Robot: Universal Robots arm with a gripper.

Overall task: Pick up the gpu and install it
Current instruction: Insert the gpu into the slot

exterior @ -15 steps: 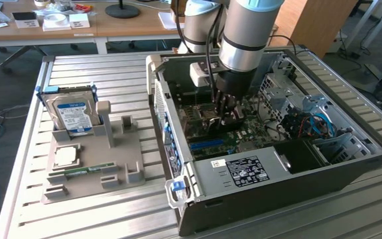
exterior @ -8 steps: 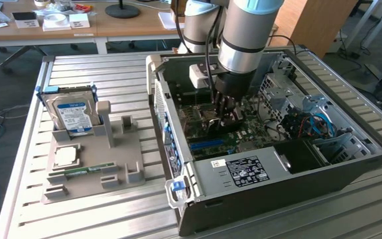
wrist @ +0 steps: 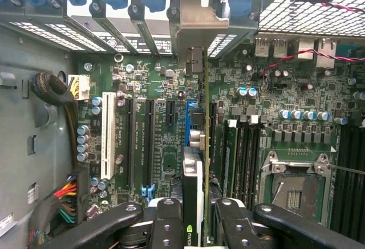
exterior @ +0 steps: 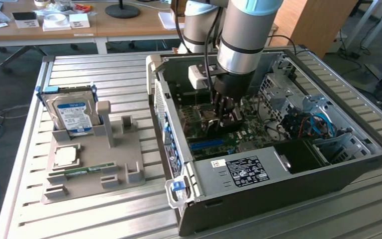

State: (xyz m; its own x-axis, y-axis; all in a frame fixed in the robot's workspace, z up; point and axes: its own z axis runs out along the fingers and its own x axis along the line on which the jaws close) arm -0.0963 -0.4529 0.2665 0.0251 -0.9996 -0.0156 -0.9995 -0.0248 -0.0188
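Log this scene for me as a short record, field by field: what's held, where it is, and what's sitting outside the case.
arm: gripper inside the open computer case, fingers shut on the gpu
card: edge-on above the motherboard, in line with the blue slot; seating unclear
outside the case: hard drive standing in the grey holder, memory stick lying on it
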